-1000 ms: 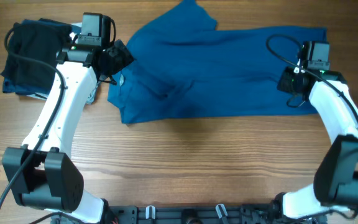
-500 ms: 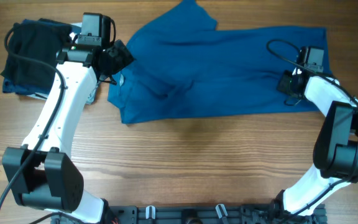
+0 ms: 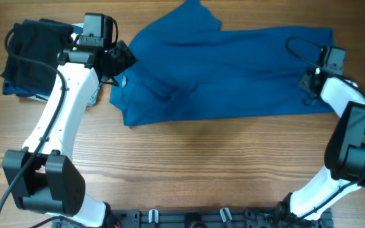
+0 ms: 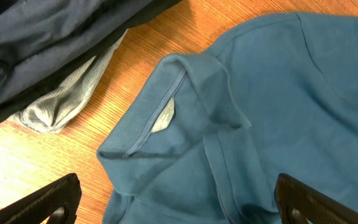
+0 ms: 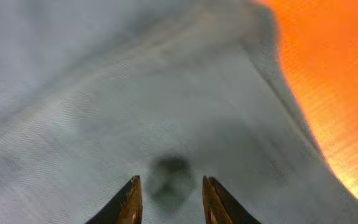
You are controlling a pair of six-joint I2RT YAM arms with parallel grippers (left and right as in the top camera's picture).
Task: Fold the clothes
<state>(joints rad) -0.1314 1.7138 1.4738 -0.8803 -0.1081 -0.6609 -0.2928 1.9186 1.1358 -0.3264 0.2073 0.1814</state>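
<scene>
The blue polo shirt (image 3: 233, 69) lies spread across the far side of the worktop (image 3: 201, 164), its collar (image 4: 160, 112) at the left. The left tool (image 4: 176, 186) hangs over the collar, spread wide and empty. The right tool (image 5: 169, 190), low over the shirt's right edge, stands slightly parted and seems to grip nothing, though that view is blurred.

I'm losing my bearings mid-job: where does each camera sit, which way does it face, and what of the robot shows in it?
Overhead: fixed above the table, looking straight down; left arm, right arm, the whole polo shirt, folded garments at far left.
Left wrist: low over the shirt's collar, looking down; left tool, fingertips wide apart at the lower corners.
Right wrist: very close over the shirt's right edge, blurred; right tool, tips at the bottom.
Shared: overhead and left wrist both show collar and folded garments.
</scene>
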